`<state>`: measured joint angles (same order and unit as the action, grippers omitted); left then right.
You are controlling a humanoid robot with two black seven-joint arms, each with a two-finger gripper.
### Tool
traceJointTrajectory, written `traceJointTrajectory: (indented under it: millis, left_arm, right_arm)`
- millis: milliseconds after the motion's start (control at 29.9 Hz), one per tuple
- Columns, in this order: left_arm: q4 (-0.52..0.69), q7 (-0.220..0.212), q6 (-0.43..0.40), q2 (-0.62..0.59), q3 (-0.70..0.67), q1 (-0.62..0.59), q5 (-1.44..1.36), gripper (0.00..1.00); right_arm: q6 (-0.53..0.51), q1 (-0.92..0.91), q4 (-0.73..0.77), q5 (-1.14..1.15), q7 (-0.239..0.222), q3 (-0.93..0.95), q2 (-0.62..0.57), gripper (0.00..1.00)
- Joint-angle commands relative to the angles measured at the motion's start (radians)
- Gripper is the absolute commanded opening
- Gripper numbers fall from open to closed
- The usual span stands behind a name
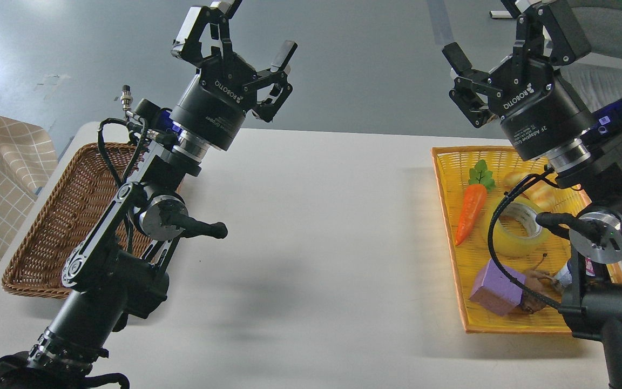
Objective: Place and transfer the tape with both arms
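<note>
Both our grippers are raised above the table [311, 227], nothing in either. Left gripper [241, 40] has its fingers spread wide. Right gripper [500, 40] also looks spread: one finger plainly out to the left, the other partly cut by the frame top.

The tape [517, 228] lies flat in the yellow tray [451, 227] on our right, hole facing up. It sits just beside the carrot [471, 212], with the bread roll [529, 190] behind it and the purple block [497, 294] nearer us. A black cable of the right arm crosses in front of it.

Handling, as we judge it: a rigid ring, light to moderate in weight. The outer face is glossy translucent yellow film, likely slick under the pads. The grey-white core looks like matte card, better for friction. Best hold seems one finger inside the hole and one outside, pinching the wall on the side away from the carrot. That leaves the opposite wall free for the other gripper at handover. It should not crush easily.

Textures: the tray is fine plastic weave, shallow rim. On the far left is a brown wicker basket [57, 232], coarser weave, seemingly empty. Table is smooth, pale, matte. The carrot is a glossy orange toy with a green leaf top.
</note>
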<state>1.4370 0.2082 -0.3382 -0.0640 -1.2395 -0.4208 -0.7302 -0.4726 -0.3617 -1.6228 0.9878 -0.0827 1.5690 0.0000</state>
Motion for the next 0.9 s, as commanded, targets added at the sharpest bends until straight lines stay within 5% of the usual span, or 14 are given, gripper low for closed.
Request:
traceJointTrajectory:
  millis: [0,869]
  left_arm:
    - [0.0,0.002,0.007,0.0,-0.001,0.004,0.0,0.98]
    - [-0.003,0.004,-0.021,-0.014,-0.021,0.039,0.011,0.98]
  right_arm:
    - [0.002,-0.002,0.0,0.0,0.0,-0.001,0.0,1.0]
    - [-0.001,0.004,-0.005,0.0,0.0,-0.007,0.0,1.0]
